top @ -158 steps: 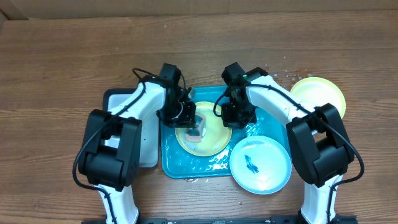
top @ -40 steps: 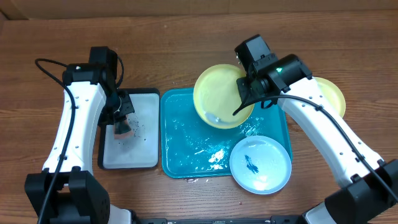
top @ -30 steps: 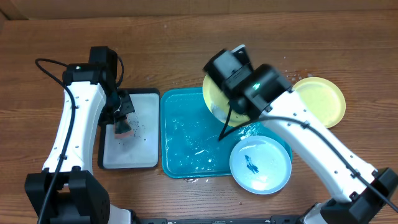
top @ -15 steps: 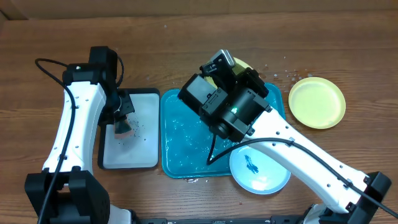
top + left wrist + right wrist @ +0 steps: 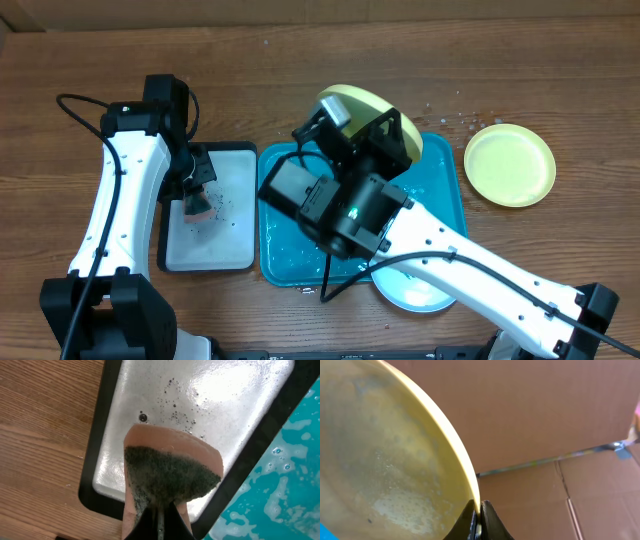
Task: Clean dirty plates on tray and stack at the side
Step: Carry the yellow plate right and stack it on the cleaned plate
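Left claw: the left claw (image 5: 160, 516) is clamped on a sponge (image 5: 170, 476), a dark green scrubbing face over a pink body, pinched at its lower edge.
Sponge position: it hangs over the small white tray (image 5: 226, 395) with the black rim; from overhead it sits near that tray's upper left part, and whether it touches the surface cannot be told.
White tray: its wet floor carries a scatter of dark specks near the sponge, and it lies just beside the left edge of the blue tray (image 5: 440, 175).
Right claw: the right claw (image 5: 479, 518) is pressed together on the rim of a yellow-green plate (image 5: 385, 460), one finger on each face of the edge.
Held plate: lifted well clear of the tabletop (image 5: 90, 60) and tipped steeply on edge; its inner face shows wet film and pale foam. From overhead it appears above the far end of the blue tray, with cardboard (image 5: 545, 420) behind it in the wrist view.
Blue tray: wet, with white foam patches; the raised right arm hides much of it.
Second yellow-green plate: the plate on the tabletop (image 5: 510, 165) lies flat to the right of the blue tray, apart from it.
Pale plate: the pale plate (image 5: 398, 288) sits at the tray's near right corner, mostly hidden under the right arm.
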